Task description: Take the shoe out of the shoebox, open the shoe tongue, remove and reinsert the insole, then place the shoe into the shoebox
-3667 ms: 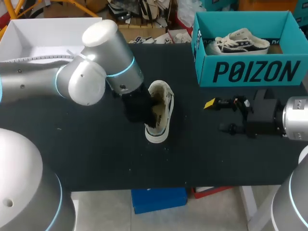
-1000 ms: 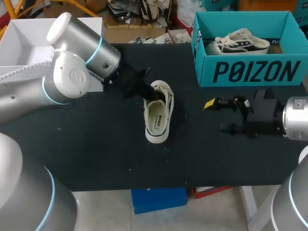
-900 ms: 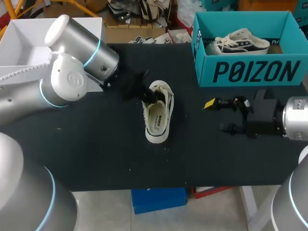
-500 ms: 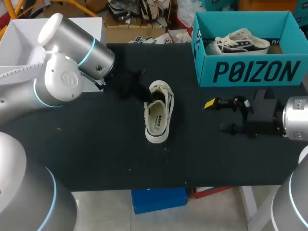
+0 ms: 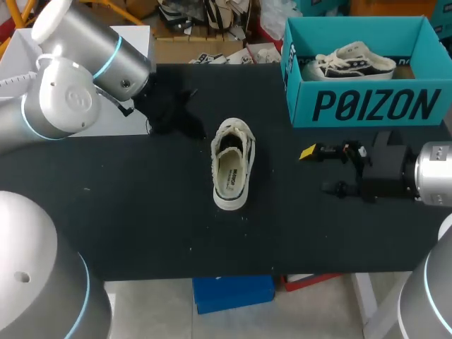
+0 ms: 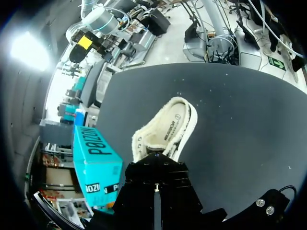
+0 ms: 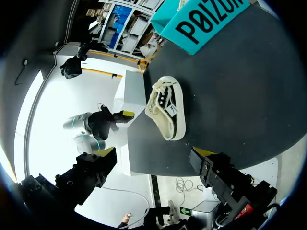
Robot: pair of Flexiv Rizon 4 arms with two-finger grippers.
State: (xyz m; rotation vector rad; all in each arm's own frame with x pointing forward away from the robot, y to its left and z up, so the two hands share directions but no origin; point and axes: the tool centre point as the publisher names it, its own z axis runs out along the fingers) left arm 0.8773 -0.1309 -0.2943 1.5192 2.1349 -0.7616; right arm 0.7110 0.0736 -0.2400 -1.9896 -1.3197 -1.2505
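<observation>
A black bench (image 5: 141, 219) carries everything. My silver left arm (image 5: 70, 106) enters from ten o'clock and my right arm (image 5: 432, 173) from three. An open teal cardboard shoebox (image 5: 367, 106) has bold black lettering on its front wall. It stands at one o'clock of the loose shoe and holds a second white sneaker (image 5: 353, 62). The white low-top sneaker (image 5: 232, 169) with cream lining lies mid-bench, with small unreadable print inside. At its three o'clock, the right gripper (image 5: 318, 169) has its fingers released, with nothing between them. The black left gripper (image 5: 185, 121) hangs near at ten o'clock; it is closed and empty.
</observation>
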